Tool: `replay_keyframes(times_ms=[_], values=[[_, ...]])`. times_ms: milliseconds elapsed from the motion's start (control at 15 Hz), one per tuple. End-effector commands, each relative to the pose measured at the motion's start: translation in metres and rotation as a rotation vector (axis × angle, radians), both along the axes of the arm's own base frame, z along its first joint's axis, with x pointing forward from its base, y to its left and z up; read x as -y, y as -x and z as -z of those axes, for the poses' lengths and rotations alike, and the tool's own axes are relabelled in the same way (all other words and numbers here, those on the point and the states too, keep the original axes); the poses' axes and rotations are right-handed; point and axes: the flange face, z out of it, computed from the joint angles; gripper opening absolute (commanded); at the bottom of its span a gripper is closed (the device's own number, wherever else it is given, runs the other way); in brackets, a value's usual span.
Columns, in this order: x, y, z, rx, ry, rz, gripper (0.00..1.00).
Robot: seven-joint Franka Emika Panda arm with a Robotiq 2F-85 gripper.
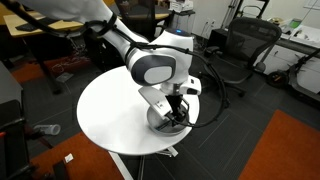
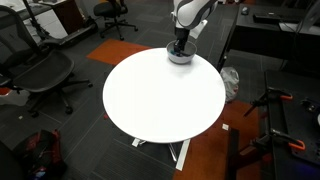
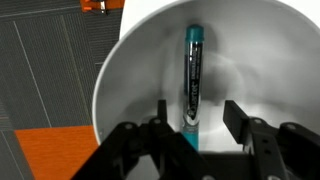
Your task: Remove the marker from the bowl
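On round white table (image 2: 150,100), close to its far edge in an exterior view, sits grey bowl (image 2: 181,57). Office room around it has dark carpet, orange patches (image 2: 205,150) and black mesh chairs (image 2: 40,70). Wrist view: teal marker (image 3: 193,70) lies flat in bowl's bottom, running straight away from camera. Gripper (image 3: 197,118) is down inside bowl, jaws spread apart, one finger either side of marker's near end, neither touching it. Nothing gripped.
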Motion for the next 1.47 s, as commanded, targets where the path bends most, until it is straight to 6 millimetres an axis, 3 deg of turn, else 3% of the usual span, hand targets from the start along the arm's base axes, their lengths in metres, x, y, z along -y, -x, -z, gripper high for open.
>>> replay_keyframes(times_ms=[0, 267, 467, 667, 1133, 1400], values=[[-0.001, -0.007, -0.003, -0.006, -0.025, 0.037, 0.29], [0.000, -0.009, -0.002, -0.008, -0.025, 0.037, 0.01], [-0.001, -0.009, -0.005, -0.017, -0.018, 0.043, 0.04], [-0.007, -0.009, -0.023, -0.003, -0.006, 0.070, 0.04], [-0.022, -0.002, -0.093, 0.058, 0.007, 0.127, 0.04], [-0.042, 0.007, -0.138, 0.105, 0.016, 0.147, 0.04]])
